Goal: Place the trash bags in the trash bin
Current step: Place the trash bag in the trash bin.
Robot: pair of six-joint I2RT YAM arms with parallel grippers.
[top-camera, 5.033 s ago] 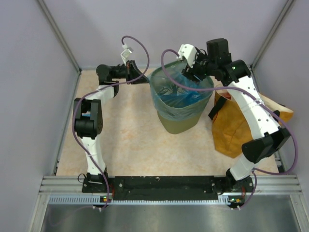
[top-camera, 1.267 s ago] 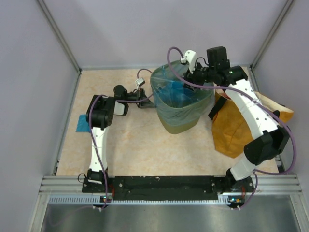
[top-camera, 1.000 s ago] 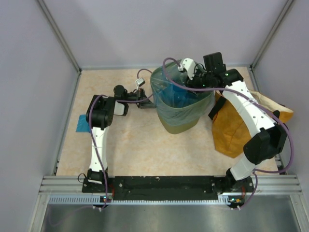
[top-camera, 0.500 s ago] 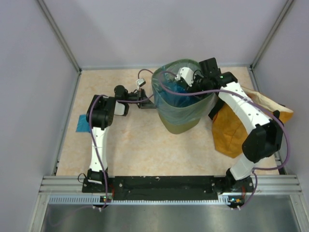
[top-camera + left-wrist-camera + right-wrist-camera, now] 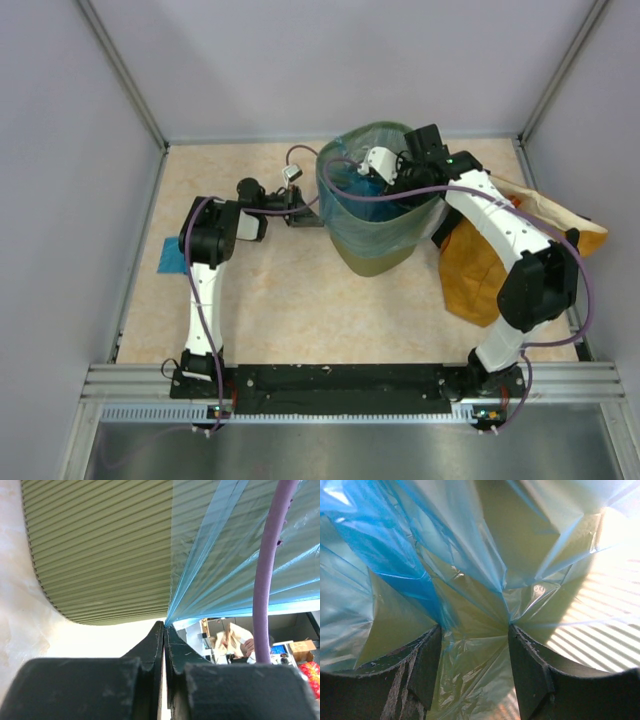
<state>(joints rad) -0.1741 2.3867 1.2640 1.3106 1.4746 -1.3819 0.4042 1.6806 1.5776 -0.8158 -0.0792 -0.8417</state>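
Observation:
The olive-green ribbed trash bin [image 5: 372, 255] stands at the table's middle back, lined with a big light-blue trash bag [image 5: 345, 215] draped over its rim. My left gripper [image 5: 308, 211] is shut on a pinch of that bag's film [image 5: 210, 580] just outside the bin's left wall [image 5: 100, 545]. My right gripper [image 5: 407, 193] reaches down inside the bin. Its jaws stand open, and the fingertips [image 5: 433, 632] press into crinkled bag film [image 5: 470, 605]. A small folded blue trash bag [image 5: 172, 255] lies flat by the left wall.
A mustard-orange sack [image 5: 490, 265] with black handles slumps right of the bin, under my right arm. Purple cables [image 5: 300, 155] loop off both wrists near the bin's rim. Grey walls close in the back and sides.
My right gripper has moved down from the bin's right rim into the bin. The left arm has moved down, still pinching the film.

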